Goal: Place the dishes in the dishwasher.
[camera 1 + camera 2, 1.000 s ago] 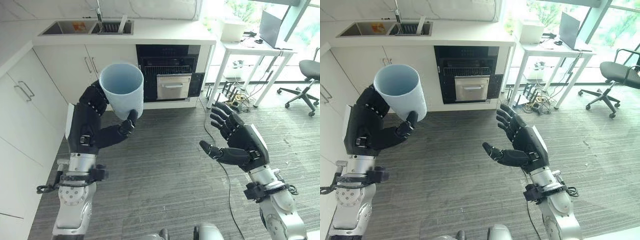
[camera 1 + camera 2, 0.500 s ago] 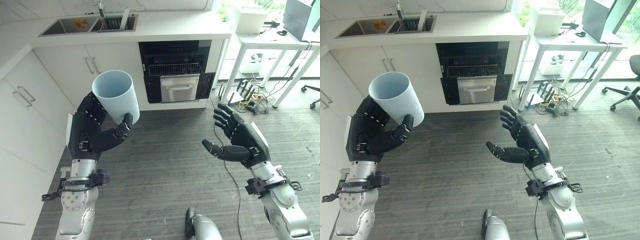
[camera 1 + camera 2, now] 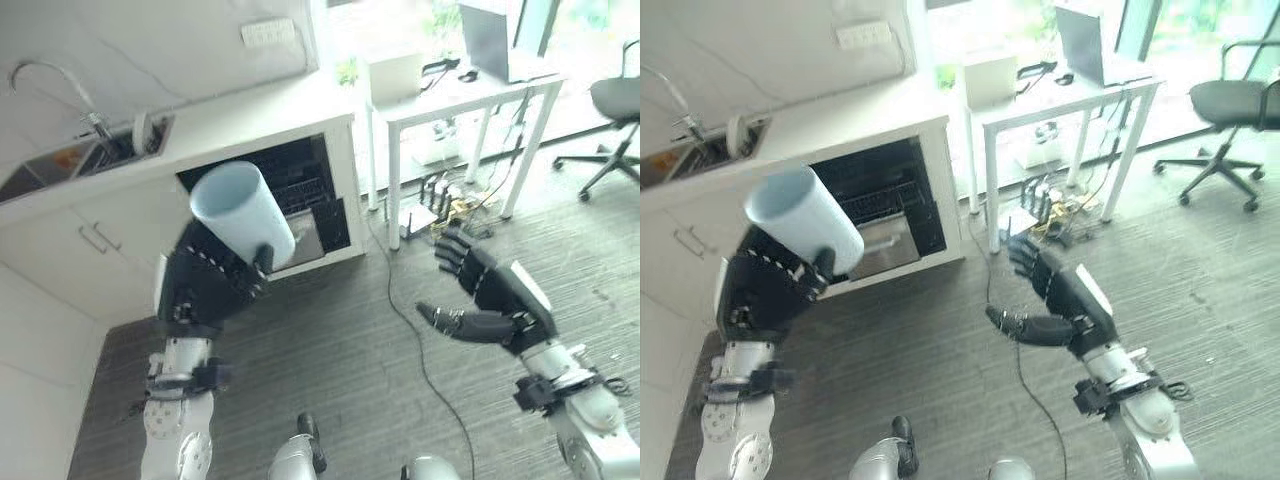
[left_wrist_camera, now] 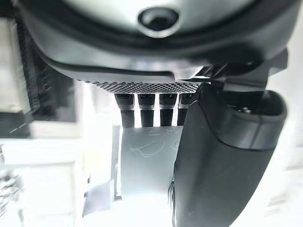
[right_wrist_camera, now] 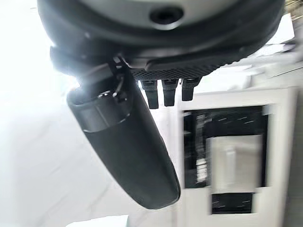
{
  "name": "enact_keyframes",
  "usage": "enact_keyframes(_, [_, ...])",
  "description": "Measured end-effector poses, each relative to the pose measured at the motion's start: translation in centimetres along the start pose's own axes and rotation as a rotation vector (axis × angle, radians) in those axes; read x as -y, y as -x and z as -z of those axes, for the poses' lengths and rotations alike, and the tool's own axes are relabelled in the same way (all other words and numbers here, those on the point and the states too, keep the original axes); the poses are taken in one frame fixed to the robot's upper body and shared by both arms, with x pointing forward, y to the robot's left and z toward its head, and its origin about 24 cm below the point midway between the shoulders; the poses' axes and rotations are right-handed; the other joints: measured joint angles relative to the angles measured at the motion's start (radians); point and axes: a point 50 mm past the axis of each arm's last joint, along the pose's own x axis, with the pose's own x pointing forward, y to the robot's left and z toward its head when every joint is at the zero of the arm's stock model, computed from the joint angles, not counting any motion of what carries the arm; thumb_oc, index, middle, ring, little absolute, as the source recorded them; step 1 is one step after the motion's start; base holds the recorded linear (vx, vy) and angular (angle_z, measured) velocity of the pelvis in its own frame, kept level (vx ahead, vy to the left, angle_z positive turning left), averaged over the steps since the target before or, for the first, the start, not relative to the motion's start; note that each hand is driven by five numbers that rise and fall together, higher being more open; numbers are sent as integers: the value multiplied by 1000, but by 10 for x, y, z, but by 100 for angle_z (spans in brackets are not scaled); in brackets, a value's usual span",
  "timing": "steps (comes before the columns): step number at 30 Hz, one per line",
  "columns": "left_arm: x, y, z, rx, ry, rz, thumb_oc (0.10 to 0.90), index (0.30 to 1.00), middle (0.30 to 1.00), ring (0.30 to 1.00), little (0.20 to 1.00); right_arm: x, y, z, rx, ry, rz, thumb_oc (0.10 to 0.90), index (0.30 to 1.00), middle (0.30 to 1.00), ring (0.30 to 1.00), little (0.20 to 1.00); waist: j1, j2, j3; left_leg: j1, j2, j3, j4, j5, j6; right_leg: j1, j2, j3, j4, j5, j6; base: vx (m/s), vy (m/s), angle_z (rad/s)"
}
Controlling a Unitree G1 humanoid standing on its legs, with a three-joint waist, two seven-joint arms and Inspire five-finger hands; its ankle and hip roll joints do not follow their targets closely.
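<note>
A pale blue cup (image 3: 241,213) is held up in front of me, its open mouth tipped toward me. My left hand (image 3: 205,284) is shut on it, fingers behind the wall and thumb across the front; the left wrist view shows the cup (image 4: 147,161) between fingers and thumb. The open dishwasher (image 3: 290,195) is a dark bay under the white counter, with a wire rack and a steel drawer front inside, just beyond the cup. My right hand (image 3: 492,302) floats open over the grey floor at the right, holding nothing. The dishwasher (image 5: 227,161) also appears in the right wrist view.
A sink (image 3: 75,165) with a tap (image 3: 60,85) is set in the counter at the left. White cabinets (image 3: 90,240) run below it. A white desk (image 3: 460,95) with a laptop stands right of the dishwasher, cables beneath it, and an office chair (image 3: 615,110) is at the far right.
The whole picture has shifted and tilted, so the camera has moved. The cup stays in my left hand and the right hand stays open.
</note>
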Motion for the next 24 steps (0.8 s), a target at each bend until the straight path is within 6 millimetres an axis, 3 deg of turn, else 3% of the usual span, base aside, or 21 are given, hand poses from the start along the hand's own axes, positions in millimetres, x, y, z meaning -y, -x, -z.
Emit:
enact_keyframes(2, [-3, 2, 0, -3, -5, -13, 400, 300, 300, 300, 300, 0, 4, 4, -22, -7, -1, 800, 900, 900, 900, 900, 8, -34, -11, 26, -17, 46, -27, -8, 24, 50, -5, -16, -49, -4, 15, 298, 287, 16])
enact_keyframes(3, [-4, 5, 1, -16, -8, -25, 400, 300, 300, 300, 300, 0, 2, 2, -9, -5, -3, 800, 900, 900, 900, 900, 12, -37, -11, 91, -31, 72, -38, -12, 58, 99, -7, -15, -75, -13, 40, 344, 347, -1])
enact_keyframes(4, [-5, 5, 2, -21, -10, -31, 400, 300, 300, 300, 300, 1, 1, 0, 1, -1, -5, 800, 900, 900, 900, 900, 19, -24, -19, 161, -43, 91, -45, -15, 65, 146, -5, -14, -103, -22, 60, 388, 405, 5])
enact_keyframes(5, [-7, -3, -1, -1, -27, -26, 400, 300, 300, 300, 300, -2, -2, -3, 28, -21, -1, 800, 900, 900, 900, 900, 29, -47, -29, 223, -105, 112, -55, -25, 90, 194, -61, -16, -94, -33, 104, 269, 287, 13])
enact_keyframes(7, [-6, -12, -8, 29, -49, 2, 400, 300, 300, 300, 300, -5, -5, -11, 72, -22, -12, 800, 900, 900, 900, 900, 30, -47, -32, 239, -157, 111, -62, -51, 124, 193, -109, -28, -52, 3, 143, 232, 256, 34])
enact_keyframes(9, [-4, -24, -16, 80, -55, 22, 400, 300, 300, 300, 300, -9, -14, -17, 115, -28, -28, 800, 900, 900, 900, 900, 44, -50, -32, 251, -190, 96, -88, -69, 150, 156, -135, -34, -39, -25, 173, 245, 275, 33])
enact_keyframes(10, [-2, -31, -21, 110, -53, 32, 400, 300, 300, 300, 300, -13, -20, -21, 138, -30, -43, 800, 900, 900, 900, 900, 63, -55, -32, 275, -212, 90, -110, -86, 169, 138, -142, -55, -78, -14, 174, 283, 312, 40])
enact_keyframes(13, [-5, -35, -27, 136, -73, 34, 400, 300, 300, 300, 300, -15, -23, -23, 162, -54, -18, 800, 900, 900, 900, 900, 83, -85, -39, 280, -249, 59, -88, -124, 162, 138, -147, -98, -117, 62, 155, 291, 357, 46])
enact_keyframes(15, [-6, -35, -26, 128, -78, 26, 400, 300, 300, 300, 300, -16, -23, -19, 155, -71, -1, 800, 900, 900, 900, 900, 78, -77, -35, 276, -243, 35, -71, -132, 174, 113, -140, -94, -50, 103, 163, 100, 181, 25])
enact_keyframes(17, [-6, -33, -24, 107, -90, 23, 400, 300, 300, 300, 300, -19, -22, -16, 147, -86, 1, 800, 900, 900, 900, 900, 70, -69, -26, 284, -235, 22, -44, -154, 179, 42, -151, -64, 108, 152, 156, 78, 113, 13])
enact_keyframes(19, [-10, -26, -22, 83, -122, -3, 400, 300, 300, 300, 300, -25, -24, -17, 148, -90, -32, 800, 900, 900, 900, 900, 76, -57, -19, 302, -236, 47, -47, -174, 187, -52, -198, -56, 196, 172, 159, 201, -102, -32])
enact_keyframes(20, [-11, -26, -23, 84, -128, -13, 400, 300, 300, 300, 300, -26, -24, -16, 141, -86, -48, 800, 900, 900, 900, 900, 84, -46, -11, 305, -229, 57, -68, -170, 174, -45, -183, -143, -39, 174, 158, 240, -221, -48])
enact_keyframes(21, [-12, -27, -23, 86, -134, -19, 400, 300, 300, 300, 300, -25, -24, -16, 142, -85, -47, 800, 900, 900, 900, 900, 85, -47, -9, 305, -229, 62, -82, -164, 168, -47, -168, -166, -151, 179, 163, 195, -179, -26])
enact_keyframes(23, [-13, -28, -22, 84, -137, -32, 400, 300, 300, 300, 300, -24, -24, -16, 139, -79, -43, 800, 900, 900, 900, 900, 79, -58, -1, 314, -247, 62, -102, -159, 163, -94, -153, -148, -188, 183, 162, 183, -89, -1])
enact_keyframes(24, [-13, -27, -19, 72, -132, -40, 400, 300, 300, 300, 300, -23, -23, -16, 136, -71, -43, 800, 900, 900, 900, 900, 67, -62, 2, 326, -260, 64, -127, -169, 129, -152, -139, -128, -163, 204, 137, 266, -109, 25])
